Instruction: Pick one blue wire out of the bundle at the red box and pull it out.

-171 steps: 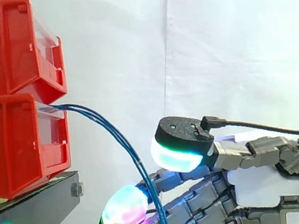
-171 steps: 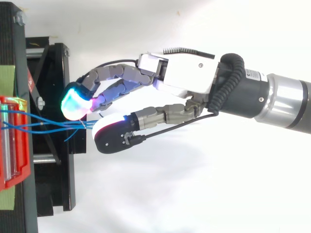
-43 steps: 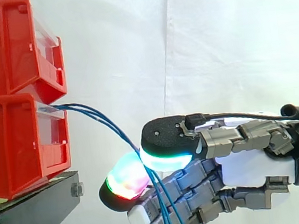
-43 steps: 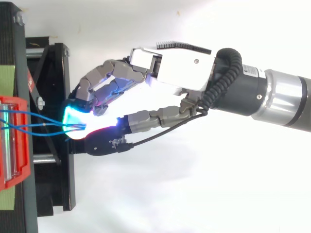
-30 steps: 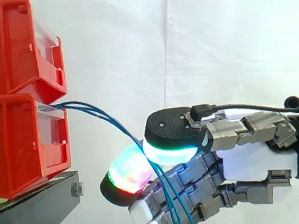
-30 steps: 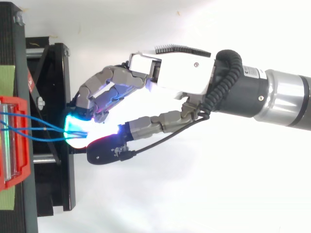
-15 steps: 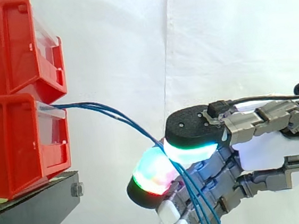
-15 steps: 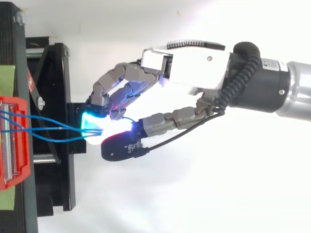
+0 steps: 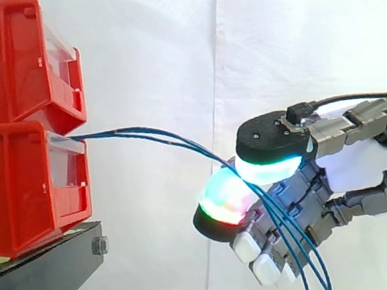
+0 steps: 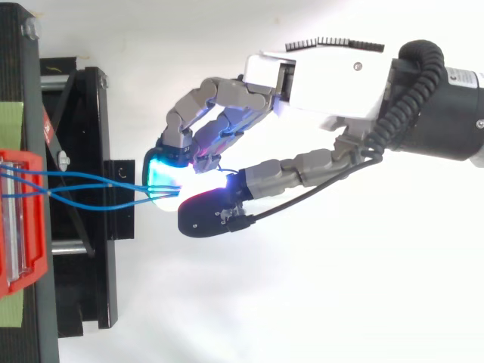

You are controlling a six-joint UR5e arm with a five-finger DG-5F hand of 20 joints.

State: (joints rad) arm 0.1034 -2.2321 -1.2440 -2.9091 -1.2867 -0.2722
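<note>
Side view: thin blue wires (image 9: 158, 136) leave the front of the lower red bin (image 9: 17, 184) at left and run nearly level rightward. They then sag into the hand (image 9: 362, 169), whose curled pads (image 9: 227, 200) pinch them; the loose ends hang below.

Top view: the blue wires (image 10: 91, 189) fan out from the bin and converge at the hand (image 10: 333, 83), just right of the black stand (image 10: 83, 249).

- The upper bin (image 9: 11, 60) sits on the lower bin (image 9: 18, 191); both rest on the stand (image 9: 47, 271), at the left of the side view.
- The wires (image 9: 151, 134) leave the front of the lower bin, run right, then drop past the hand (image 9: 362, 169).
- The hand is right of the bins, well apart from them; thumb and fingers (image 9: 227, 200) pinch the wires.
- The curtain (image 9: 293, 37) hangs behind everything.
</note>
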